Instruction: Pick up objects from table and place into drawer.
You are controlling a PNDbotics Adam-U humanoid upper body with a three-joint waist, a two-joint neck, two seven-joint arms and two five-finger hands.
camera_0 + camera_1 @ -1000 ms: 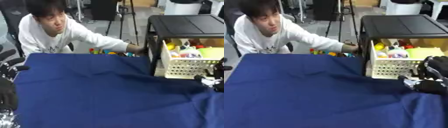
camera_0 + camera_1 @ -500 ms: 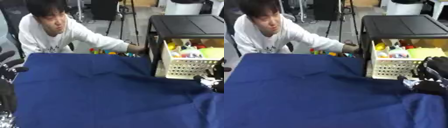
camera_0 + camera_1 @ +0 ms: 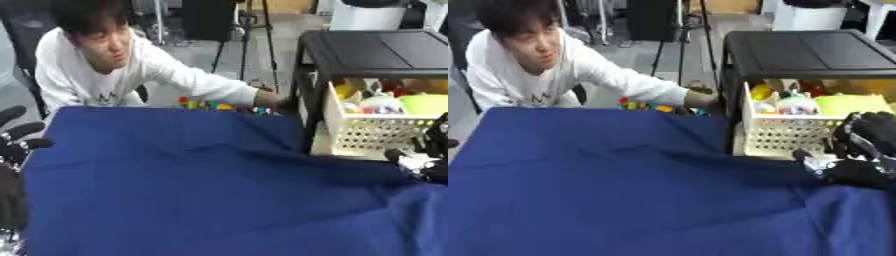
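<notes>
Almost nothing has changed in the last second. The right hand point(image 3: 866, 156) stays low just in front of the drawer point(image 3: 791, 131), and the left hand point(image 3: 19, 134) stays at the far left edge of the blue cloth point(image 3: 623, 185). The person point(image 3: 531, 70) behind the table is still holding the side of the black cabinet, past some small coloured pieces point(image 3: 647, 106) at the far edge of the cloth, left of the drawer. For the task this looks like the right hand pushing the drawer shut: the drawer already holds several things, a yellow one, a pale round one and a green one, and the cloth itself shows nothing to pick. I judge that the robot is pushing the drawer into the cabinet.

The right hand has its fingers curled. I see nothing held in it, though a small light patch beside the thumb is unclear. The left hand has straight, spread fingers and holds nothing.

The two views differ mainly at the sides. The right eye view shows the whole right hand, dark and bunched, right below the drawer's white basket front. In the left eye view this hand is cut by the frame edge. The left hand appears only in the left eye view. The black cabinet point(image 3: 807, 50) above the drawer appears in both.
</notes>
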